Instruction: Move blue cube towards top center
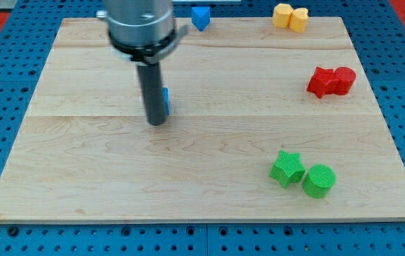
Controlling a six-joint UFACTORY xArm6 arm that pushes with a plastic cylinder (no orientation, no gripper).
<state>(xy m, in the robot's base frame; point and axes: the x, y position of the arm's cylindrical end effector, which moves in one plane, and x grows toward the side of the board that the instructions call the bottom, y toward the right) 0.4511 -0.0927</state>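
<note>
**Tip set below the blue cube, ready to push it up the counter**

Left of the frame's centre, our rod comes down from the top, and my tip (pixel 156 122) rests on the counter (pixel 81 178). It sits just below and in front of the blue cube (pixel 166 102), which the rod hides almost wholly; only a thin blue sliver shows at the rod's right edge. We cannot tell whether tip and cube touch. We judge this placement deliberate: with the tip on the cube's lower side, a push toward the frame's top would carry the cube to top centre, which it has not yet reached. We carry no hand, only the rod, so nothing opens, closes or holds.

Moving right, a second blue block (pixel 201 17), its shape unclear, lies at the top edge near centre, well apart from the cube. Further right we count two yellow blocks (pixel 290 16) touching at the upper right, two red blocks (pixel 332 81) touching at the right edge, and a green star (pixel 287 168) beside a green cylinder (pixel 319 180) at the lower right.

Totals: two blue, two yellow, two red, two green.
</note>
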